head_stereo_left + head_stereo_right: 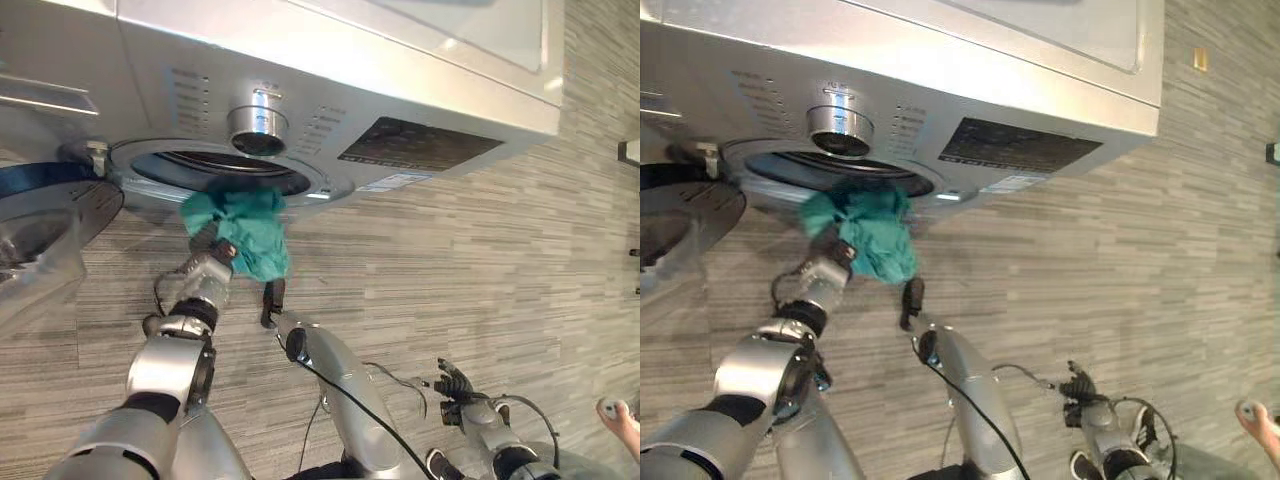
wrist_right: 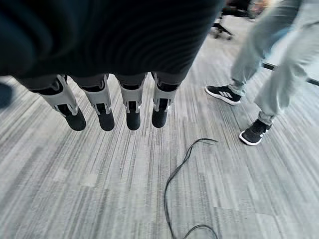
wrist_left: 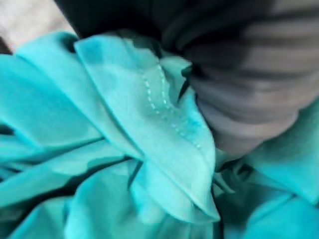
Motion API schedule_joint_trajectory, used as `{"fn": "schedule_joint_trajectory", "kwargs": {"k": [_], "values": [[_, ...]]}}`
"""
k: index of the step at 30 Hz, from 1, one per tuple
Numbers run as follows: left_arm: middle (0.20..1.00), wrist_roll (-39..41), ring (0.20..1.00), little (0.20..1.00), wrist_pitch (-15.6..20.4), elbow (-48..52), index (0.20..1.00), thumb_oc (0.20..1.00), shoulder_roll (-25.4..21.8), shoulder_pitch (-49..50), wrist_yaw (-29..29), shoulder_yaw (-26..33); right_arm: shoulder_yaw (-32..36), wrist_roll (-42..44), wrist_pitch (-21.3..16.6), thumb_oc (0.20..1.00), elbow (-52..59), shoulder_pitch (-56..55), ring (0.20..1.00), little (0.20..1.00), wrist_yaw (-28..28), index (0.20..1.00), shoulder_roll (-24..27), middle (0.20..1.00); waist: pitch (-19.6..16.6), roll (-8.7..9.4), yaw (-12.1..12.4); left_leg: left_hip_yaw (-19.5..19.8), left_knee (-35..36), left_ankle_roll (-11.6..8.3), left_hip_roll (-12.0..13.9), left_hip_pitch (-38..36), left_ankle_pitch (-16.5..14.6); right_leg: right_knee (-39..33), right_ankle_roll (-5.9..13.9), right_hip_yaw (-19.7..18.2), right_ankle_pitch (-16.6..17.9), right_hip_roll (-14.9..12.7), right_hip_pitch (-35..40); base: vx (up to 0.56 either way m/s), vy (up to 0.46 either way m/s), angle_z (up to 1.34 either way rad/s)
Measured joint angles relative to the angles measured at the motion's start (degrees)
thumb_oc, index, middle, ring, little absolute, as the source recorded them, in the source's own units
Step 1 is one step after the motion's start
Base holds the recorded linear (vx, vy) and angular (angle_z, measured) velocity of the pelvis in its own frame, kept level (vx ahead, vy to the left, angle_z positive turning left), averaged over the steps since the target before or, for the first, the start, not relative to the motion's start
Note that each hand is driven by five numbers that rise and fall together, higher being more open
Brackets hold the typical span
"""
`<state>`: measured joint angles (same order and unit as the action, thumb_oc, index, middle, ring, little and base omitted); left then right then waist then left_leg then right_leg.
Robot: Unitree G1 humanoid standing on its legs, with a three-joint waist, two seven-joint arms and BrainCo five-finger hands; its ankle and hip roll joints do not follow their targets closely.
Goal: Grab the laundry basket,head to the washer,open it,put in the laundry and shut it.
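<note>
Item: teal cloth (image 1: 243, 232), one bunched piece of laundry, upper centre-left of the frame, carried by the left hand (image 1: 212, 262); the fingers are buried in the folds, so how far they are closed cannot be told, though the left wrist view has fabric bunched right against the hand's dark cover. Relation: the bundle's top touches or just overlaps the lower rim of the washer (image 1: 330, 90) drum opening (image 1: 215, 165), which lies directly above the hand in the frame; the bundle hangs away from the forearm, trailing toward lower right. The open washer door (image 1: 45, 205) stands at the left edge. Judgement: a short push along the arm's own line should carry the cloth inside. Right hand (image 2: 114, 107): low, well apart from the washer, fingers straight and loose over the grey floor (image 2: 99, 189), holding nothing. A person's legs (image 2: 274, 64) stand beyond it.
</note>
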<state>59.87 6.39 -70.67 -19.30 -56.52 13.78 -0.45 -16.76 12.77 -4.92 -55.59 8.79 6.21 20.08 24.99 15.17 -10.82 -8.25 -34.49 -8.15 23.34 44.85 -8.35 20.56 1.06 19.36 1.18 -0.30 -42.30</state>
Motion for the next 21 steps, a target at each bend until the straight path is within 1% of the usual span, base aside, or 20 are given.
{"fn": "schedule_joint_trajectory", "kwargs": {"k": [1, 3, 4, 5, 6, 9, 11, 13, 15, 16, 17, 18, 21], "values": [[0.200, 0.5, 0.200, 0.200, 0.3, -0.1, 0.200, 0.200, -1.1, -0.8, 0.2, 0.2, 0.0, 0.0, -0.2, 1.000, 1.1, 0.0, 1.000, 1.000, 0.0, 1.000, 0.0, 1.000, -0.8, -0.10, 0.0, 0.2, -1.4, 0.17, 0.6, 1.4, -0.6, 0.2, -0.61, 0.0, 0.4, 0.4, -0.9, 0.05, -0.015, -0.34], [0.200, 1.8, 0.200, 0.200, 0.5, -1.0, 0.200, 0.200, -3.5, -3.5, 1.2, 0.4, 0.0, 1.1, -0.5, 1.000, 3.1, 0.0, 1.000, 1.000, 0.0, 1.000, 0.0, 1.000, -1.3, -0.12, -0.1, 1.4, -3.0, 0.05, 0.6, 2.9, -1.2, 0.8, -0.81, -0.1, 0.5, 0.6, -1.9, 0.03, 0.000, -0.12], [0.200, 2.8, 0.200, 0.200, 0.5, -2.0, 0.200, 0.200, -4.9, -5.2, 1.5, 0.4, 0.0, 2.1, -0.7, 1.000, 4.4, 0.0, 1.000, 1.000, 0.0, 1.000, -0.1, 1.000, -2.4, 0.00, -0.2, 1.8, -3.8, 0.00, 0.7, 4.0, -1.7, 1.2, -0.81, -0.2, 0.5, 0.8, -3.0, 0.03, 0.009, -0.12], [0.200, 3.3, 0.200, 0.200, 0.4, -2.1, 0.200, 0.200, -7.6, -7.3, 1.9, 0.4, 0.0, 3.3, -1.2, 1.000, 7.1, -0.1, 1.000, 1.000, 0.1, 1.000, -0.2, 1.000, -3.6, -0.06, -0.6, 2.1, -5.0, -0.06, 1.0, 5.5, -2.4, 1.5, -0.90, -0.3, 0.6, 1.0, -4.1, 0.08, -0.011, -0.19], [0.200, 5.4, 0.200, 0.200, -1.6, -2.5, 0.200, 0.200, -9.2, -9.1, 2.3, 0.0, -0.1, 4.6, -1.9, 1.000, 9.8, -0.1, 1.000, 1.000, 0.0, 1.000, -0.6, 1.000, -4.5, -0.05, -1.1, 2.7, -6.2, -0.04, 1.3, 6.3, -3.0, 1.8, -1.08, -0.5, 0.7, 1.3, -4.5, 0.05, -0.021, -0.22], [0.200, 5.8, 0.200, 0.200, -1.7, -3.7, 0.200, 0.200, -10.1, -10.2, 3.4, -0.6, -3.1, 4.9, -3.2, 1.000, 12.8, -0.7, 1.000, 1.000, -0.1, 1.000, -0.6, 1.000, -7.1, 0.03, -1.5, 2.9, -7.4, -0.37, 2.2, 7.1, -4.2, 1.7, -1.29, -1.2, 0.9, 2.1, -5.1, 0.05, -0.041, -0.19], [0.200, 7.6, 0.200, 0.200, -1.5, -4.1, 0.200, 0.200, -9.4, -11.1, 4.1, -0.8, -4.4, 4.9, -3.4, 1.000, 13.1, -1.5, 1.000, 1.000, -0.1, 1.000, -0.7, 1.000, -8.5, 0.03, -1.6, 3.1, -7.8, -0.54, 2.6, 8.4, -4.4, 1.6, -1.24, -1.0, 0.9, 2.4, -5.9, 0.04, -0.044, -0.08], [0.200, 7.8, 0.200, 0.200, -1.0, -4.1, 0.200, 0.200, -9.9, -14.0, 5.9, -2.3, -4.8, 4.4, -3.4, 1.000, 14.0, -2.1, 1.000, 1.000, 0.0, 1.000, -0.5, 1.000, -8.7, 0.10, -1.7, 4.2, -9.1, -0.63, 2.9, 11.2, -4.3, 1.7, -1.64, -0.5, 1.2, 2.7, -7.9, 0.03, -0.042, -0.02], [0.200, 7.8, 0.200, 0.200, 0.1, -3.6, 0.200, 0.200, -9.0, -16.7, 6.7, -5.3, -5.3, 4.3, -3.4, 1.000, 14.1, -2.1, 1.000, 1.000, 0.0, 1.000, -0.1, 1.000, -8.7, 0.06, -1.8, 5.4, -10.3, -0.68, 3.2, 14.1, -4.3, 1.6, -2.14, 0.2, 1.7, 3.2, -9.5, 0.00, 0.000, 0.00], [0.338, 7.8, 0.338, 0.338, 1.3, -2.4, 0.338, 0.338, -8.4, -18.1, 6.9, -7.2, -5.3, 4.1, -3.4, 1.000, 14.1, -2.1, 1.000, 1.000, 0.0, 1.000, 0.0, 1.000, -8.7, 0.06, -1.7, 6.2, -11.0, -0.67, 3.4, 15.6, -4.3, 1.7, -2.12, 0.5, 1.9, 3.4, -10.4, 0.00, 0.000, 0.00], [0.680, 7.6, 0.680, 0.680, 1.9, -1.2, 0.680, 0.680, -8.1, -19.0, 6.8, -8.1, -5.2, 3.6, -3.3, 1.000, 14.2, -2.0, 1.000, 1.000, 0.1, 1.000, 0.1, 1.000, -8.7, 0.07, -1.6, 6.6, -11.4, -0.66, 3.4, 16.6, -4.3, 1.9, -2.21, 0.8, 2.0, 3.4, -10.9, 0.00, 0.000, 0.00], [1.000, 7.4, 1.000, 1.000, 3.3, 0.0, 1.000, 1.000, -7.4, -20.6, 6.8, -10.0, -5.3, 2.8, -3.2, 1.000, 14.7, -1.9, 1.000, 1.000, 0.2, 1.000, 0.3, 1.000, -8.6, 0.01, -1.6, 7.1, -12.1, -0.55, 3.5, 17.6, -4.4, 2.5, -2.21, 1.0, 1.9, 3.4, -11.7, 0.00, 0.000, 0.00], [1.000, 6.5, 1.000, 1.000, 3.8, 0.1, 1.000, 1.000, -6.3, -21.4, 5.7, -9.8, -6.0, 1.8, -3.3, 1.000, 16.2, -1.9, 1.000, 1.000, 0.2, 1.000, 0.3, 1.000, -8.4, -0.32, -1.7, 7.8, -13.2, -0.11, 3.6, 18.5, -4.7, 3.1, -2.05, 1.5, 1.7, 3.3, -11.9, 0.00, 0.026, 0.01]]}}
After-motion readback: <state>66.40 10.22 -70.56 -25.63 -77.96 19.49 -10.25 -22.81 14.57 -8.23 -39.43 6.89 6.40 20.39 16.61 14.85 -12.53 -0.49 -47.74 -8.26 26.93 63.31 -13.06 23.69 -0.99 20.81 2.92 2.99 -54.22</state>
